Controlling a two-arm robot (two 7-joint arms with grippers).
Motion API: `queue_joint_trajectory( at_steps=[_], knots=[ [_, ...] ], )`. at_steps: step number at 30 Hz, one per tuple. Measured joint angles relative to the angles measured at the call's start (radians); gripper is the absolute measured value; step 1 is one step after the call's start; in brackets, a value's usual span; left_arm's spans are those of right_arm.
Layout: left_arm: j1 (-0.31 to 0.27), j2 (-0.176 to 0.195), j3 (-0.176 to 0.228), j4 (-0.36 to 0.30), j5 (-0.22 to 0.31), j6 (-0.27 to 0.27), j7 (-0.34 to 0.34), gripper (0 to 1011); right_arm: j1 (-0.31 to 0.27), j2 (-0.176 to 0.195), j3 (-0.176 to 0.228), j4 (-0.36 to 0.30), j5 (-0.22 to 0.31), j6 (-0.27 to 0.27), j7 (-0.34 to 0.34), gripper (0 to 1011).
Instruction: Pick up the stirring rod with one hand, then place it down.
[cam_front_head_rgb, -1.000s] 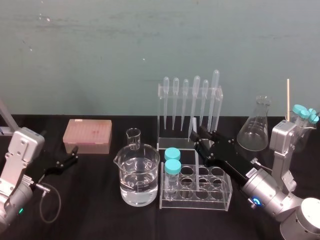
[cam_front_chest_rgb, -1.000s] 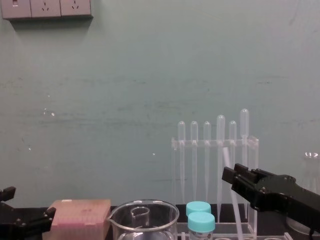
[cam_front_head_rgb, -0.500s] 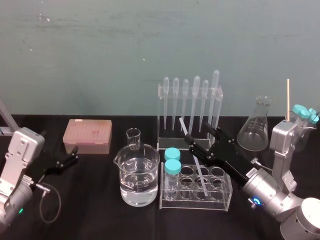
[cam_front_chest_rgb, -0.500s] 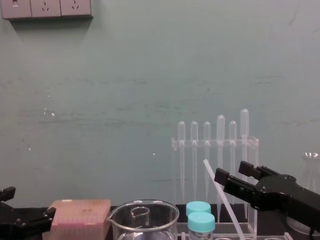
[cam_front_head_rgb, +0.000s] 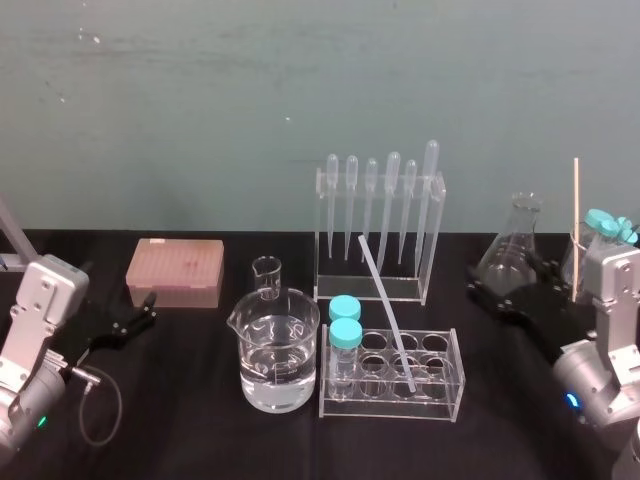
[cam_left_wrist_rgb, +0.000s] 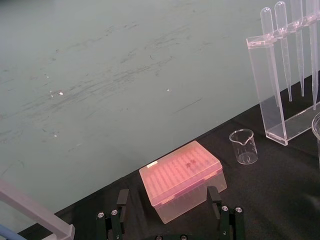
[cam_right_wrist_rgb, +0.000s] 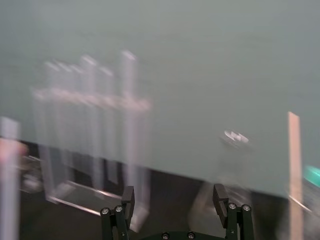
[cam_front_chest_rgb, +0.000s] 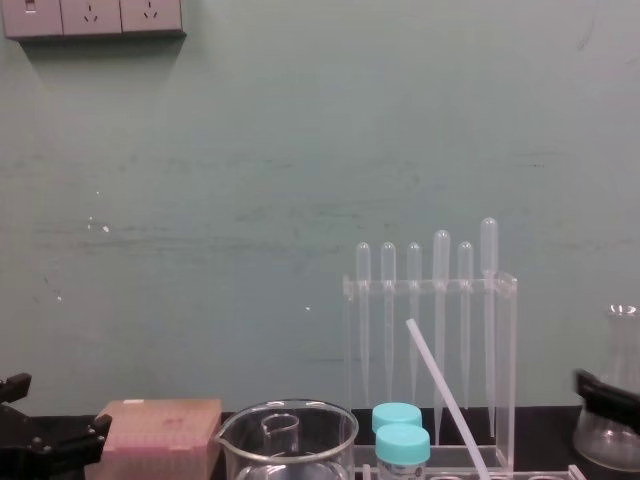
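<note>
- The stirring rod (cam_front_head_rgb: 385, 305) is leaning tilted, its lower end sitting in the clear tube rack (cam_front_head_rgb: 390, 402) and its top in front of the pipette stand (cam_front_head_rgb: 378, 285).
- The right pincer (cam_front_head_rgb: 480, 292) is hovering well to the right of the rod, by the flask (cam_front_head_rgb: 520, 240), with its fingers apart and gripping nothing.
- The left pincer (cam_front_head_rgb: 150, 308) is idling low at the counter's (cam_front_head_rgb: 200, 420) left near the pink box (cam_front_head_rgb: 175, 270), fingers apart.

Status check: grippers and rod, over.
Left gripper open, parked left. Right gripper open, empty, beside flask. Stirring rod leaning in tube rack, pipette rack close behind.
</note>
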Motion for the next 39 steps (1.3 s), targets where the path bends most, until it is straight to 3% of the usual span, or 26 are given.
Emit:
queue_joint_trajectory(
  at_steps=[6, 39],
  knots=[
    [0.0, 0.0, 0.0, 0.0, 0.0, 0.0, 0.0, 1000, -0.006, -0.002, 0.021, 0.02, -0.043, 0.047, -0.066, 1002],
    [0.0, 0.0, 0.0, 0.0, 0.0, 0.0, 0.0, 1000, -0.006, -0.001, 0.018, 0.015, -0.039, 0.039, -0.062, 1003]
  ],
)
